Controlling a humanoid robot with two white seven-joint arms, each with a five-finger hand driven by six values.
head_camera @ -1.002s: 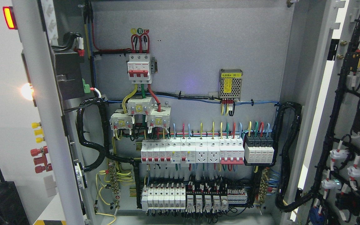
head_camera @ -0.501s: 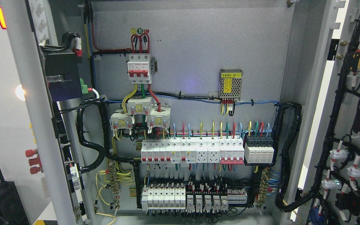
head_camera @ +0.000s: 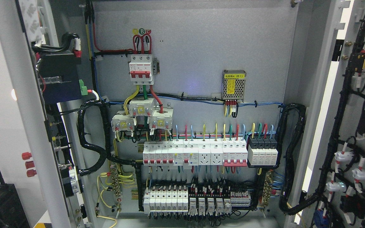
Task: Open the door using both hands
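An electrical cabinet fills the head view with both doors swung open. The left door [head_camera: 21, 120] stands edge-on at the picture's left, its grey edge running from top to bottom, with red knobs [head_camera: 27, 164] on its outer face and black parts [head_camera: 55, 79] on its inner face. The right door [head_camera: 356, 133] stands wide open at the right, its inner side covered with black cable looms and white lamp holders. Between them lies the back panel [head_camera: 201, 41] with rows of breakers [head_camera: 195, 153]. Neither of my hands nor arms shows.
A red three-pole breaker [head_camera: 141, 69] sits upper left on the panel, a small mesh power supply [head_camera: 233, 85] at the right. Terminal rows [head_camera: 198, 199] run along the bottom. A black corrugated conduit [head_camera: 293, 152] loops down the right side. A dark box [head_camera: 2, 202] stands at lower left outside.
The left door has swung further open toward the left: its edge shifted left, the red lamp and glowing light on its face have nearly slipped from sight. The right door is unchanged.
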